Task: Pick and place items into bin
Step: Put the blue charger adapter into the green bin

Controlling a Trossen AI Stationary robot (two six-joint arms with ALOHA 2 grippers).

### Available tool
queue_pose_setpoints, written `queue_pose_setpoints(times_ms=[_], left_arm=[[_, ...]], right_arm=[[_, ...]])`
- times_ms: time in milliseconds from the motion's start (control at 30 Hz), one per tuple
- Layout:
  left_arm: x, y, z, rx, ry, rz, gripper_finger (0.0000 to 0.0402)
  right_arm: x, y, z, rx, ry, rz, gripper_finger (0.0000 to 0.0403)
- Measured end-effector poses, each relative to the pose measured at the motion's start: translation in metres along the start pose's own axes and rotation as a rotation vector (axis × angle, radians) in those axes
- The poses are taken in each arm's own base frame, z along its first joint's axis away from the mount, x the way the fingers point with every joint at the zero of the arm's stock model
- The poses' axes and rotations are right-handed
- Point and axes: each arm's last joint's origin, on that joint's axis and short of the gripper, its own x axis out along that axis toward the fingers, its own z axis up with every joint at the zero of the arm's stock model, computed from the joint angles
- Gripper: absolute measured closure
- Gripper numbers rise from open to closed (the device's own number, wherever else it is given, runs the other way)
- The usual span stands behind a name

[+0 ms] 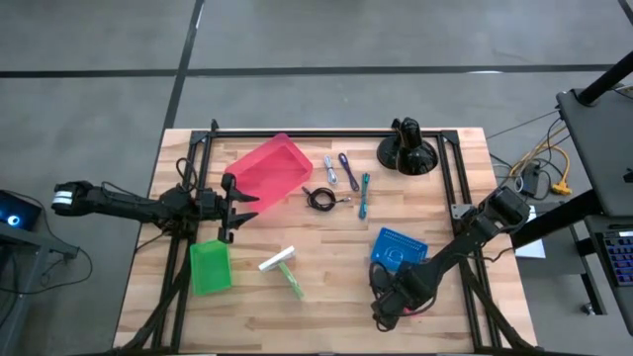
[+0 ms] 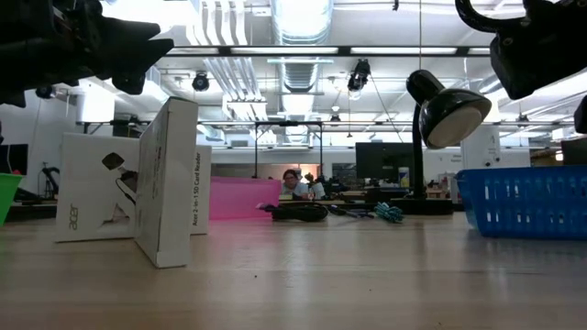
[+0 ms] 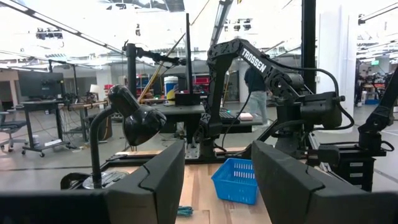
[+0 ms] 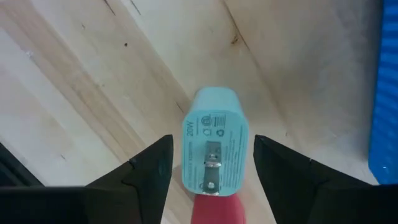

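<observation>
Right gripper (image 4: pixel 211 171): pointed down at table, fingers apart either side of teal charger block (image 4: pixel 214 146), not gripping; left gripper (image 3: pixel 217 177): level, open, empty

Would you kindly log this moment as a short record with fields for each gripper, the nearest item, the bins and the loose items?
right gripper: low over the table's near right, fingers astride a teal charger block, not yet clamped
left gripper: open, empty, beside the pink bin
other bins: blue bin, green bin
loose items: black coiled cable, purple bundled cable, teal bundled cable, white card-reader boxes
</observation>
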Motion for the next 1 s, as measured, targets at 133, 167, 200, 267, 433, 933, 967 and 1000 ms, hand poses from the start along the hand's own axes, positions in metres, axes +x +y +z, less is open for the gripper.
queue_pose_setpoints(times_ms=[133, 167, 200, 267, 433, 933, 967, 1000], left_arm=[[0.0000, 0.0000, 0.0000, 0.000, 0.000, 0.000, 0.0230], [0.0000, 0.0000, 0.0000, 0.000, 0.000, 0.000, 0.0230], [0.0000, 0.0000, 0.0000, 0.000, 0.000, 0.000, 0.0230], [0.0000, -0.0001, 0.0000, 0.000, 0.000, -0.003, 0.0230], [0.0000, -0.0001, 0.0000, 0.000, 0.000, -0.003, 0.0230], [0.0000, 0.0000, 0.0001, 0.000, 0.000, 0.002, 0.0230], [0.0000, 0.0001, 0.0000, 0.000, 0.000, 0.002, 0.0230], [0.0000, 0.0000, 0.0000, 0.000, 0.000, 0.002, 0.0230]], right_arm=[[0.0000, 0.0000, 0.0002, -0.004, -0.003, 0.000, 0.0209], [0.0000, -0.0001, 0.0003, -0.004, -0.007, -0.002, 0.0213], [0.0000, -0.0001, 0.0004, -0.005, -0.011, -0.003, 0.0216], [0.0000, -0.0001, 0.0005, -0.005, -0.012, -0.003, 0.0224], [0.0000, -0.0001, 0.0005, -0.005, -0.013, -0.003, 0.0245], [-0.0001, -0.0001, 0.0005, -0.030, -0.012, -0.003, 0.0282], [-0.0001, -0.0001, 0.0005, -0.027, -0.012, -0.003, 0.0280], [-0.0001, -0.0001, 0.0005, -0.019, -0.012, -0.003, 0.0280]])
